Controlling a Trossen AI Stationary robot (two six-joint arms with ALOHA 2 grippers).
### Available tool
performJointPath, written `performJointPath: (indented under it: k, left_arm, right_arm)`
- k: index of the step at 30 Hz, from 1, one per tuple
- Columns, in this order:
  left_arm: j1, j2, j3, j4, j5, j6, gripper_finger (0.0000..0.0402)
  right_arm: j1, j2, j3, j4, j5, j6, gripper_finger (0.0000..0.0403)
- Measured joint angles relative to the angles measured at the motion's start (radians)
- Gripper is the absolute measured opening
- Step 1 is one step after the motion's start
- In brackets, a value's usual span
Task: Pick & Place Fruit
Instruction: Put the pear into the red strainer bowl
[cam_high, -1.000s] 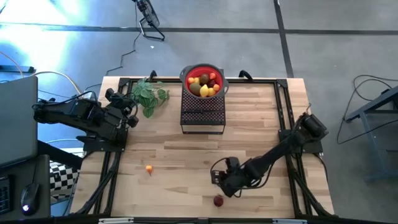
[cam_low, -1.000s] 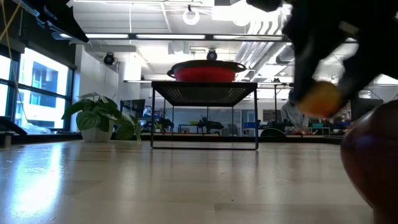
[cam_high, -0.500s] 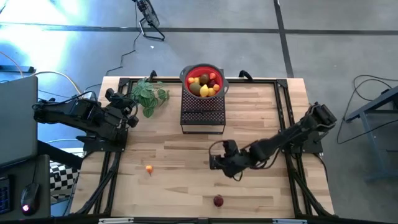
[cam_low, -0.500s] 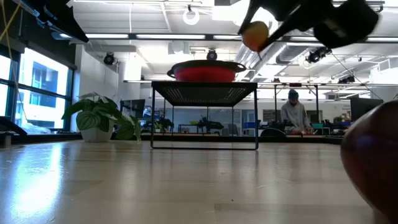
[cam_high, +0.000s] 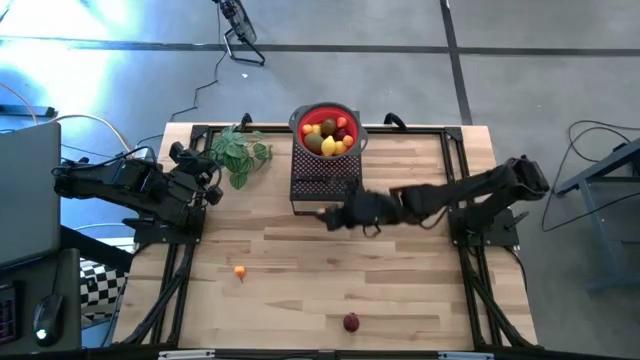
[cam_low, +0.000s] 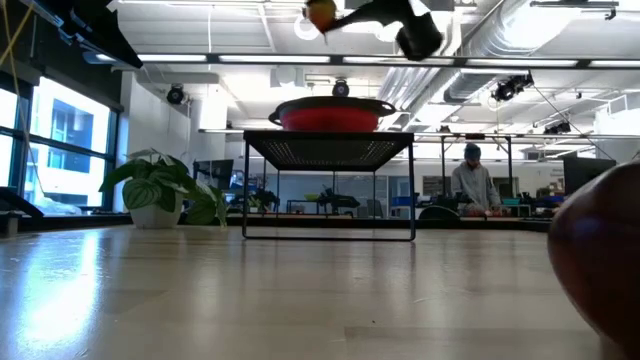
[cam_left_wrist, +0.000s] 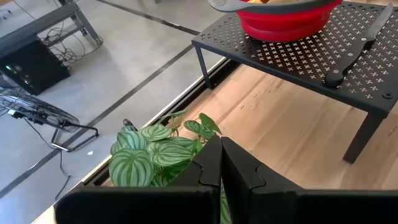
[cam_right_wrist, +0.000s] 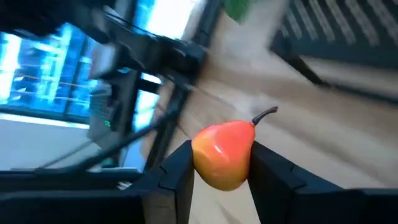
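Fingers of the right gripper (cam_right_wrist: 219, 168) clamp an orange-red pear (cam_right_wrist: 222, 154), held high just in front of the black rack (cam_high: 325, 185). Left gripper (cam_left_wrist: 221, 171), apparently closed, waits by the leafy plant (cam_high: 238, 152).

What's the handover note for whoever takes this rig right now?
Right gripper: shut on a small orange-red pear, raised near the front edge of the black mesh stand.
Left gripper: shut, empty, parked at the table's left edge by the potted plant.
Done: red bowl on the stand holds several fruits.
Left: drop the pear in the bowl, then fetch the small orange fruit and the dark red fruit lying on the table.
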Motion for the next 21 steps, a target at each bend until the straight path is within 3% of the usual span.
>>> performJointPath:
  k: [5, 21]
  left_arm:
    - [0.0, 0.0, 0.0, 0.0, 0.0, -0.015, 0.0]
    - [0.0, 0.0, 0.0, 0.0, 0.001, -0.028, 0.0]
  right_arm:
    - [-0.108, -0.014, 0.0, 0.094, -0.088, -0.151, 0.0119]
    - [-0.42, -0.014, 0.0, 0.379, -0.319, -0.392, 0.0118]
